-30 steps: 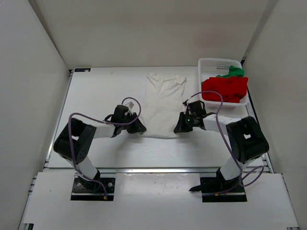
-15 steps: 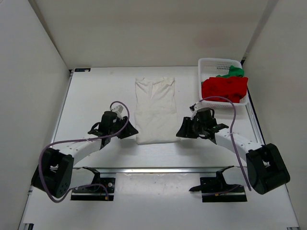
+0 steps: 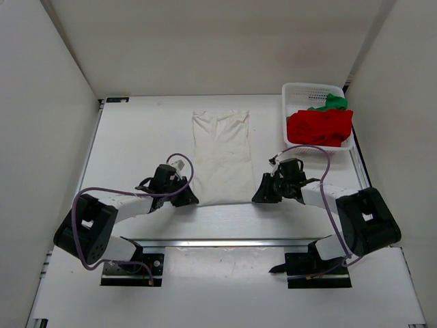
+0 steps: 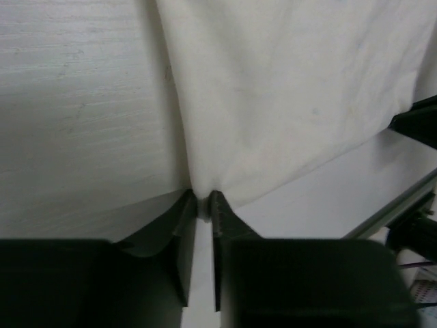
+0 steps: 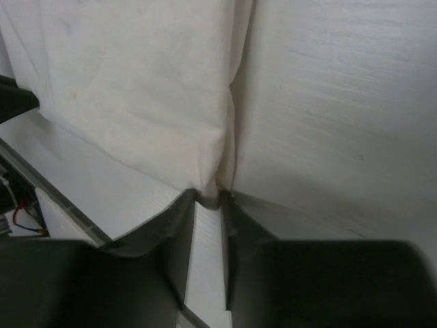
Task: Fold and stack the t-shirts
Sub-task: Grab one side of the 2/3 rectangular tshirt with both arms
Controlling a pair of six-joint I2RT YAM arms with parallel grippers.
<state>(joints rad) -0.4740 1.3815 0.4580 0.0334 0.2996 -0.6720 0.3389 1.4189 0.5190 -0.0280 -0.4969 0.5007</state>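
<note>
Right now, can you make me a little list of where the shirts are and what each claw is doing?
white shirt: lying flat on the table, a long narrow shape
red shirt: bunched in the basket, far right corner
green shirt: in the basket too, behind the red one
left claw: pinching the white shirt's near left corner
right claw: pinching its near right corner

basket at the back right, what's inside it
A red shirt fills most of the basket, with a green shirt at the far corner. Anything under them is covered.
</note>
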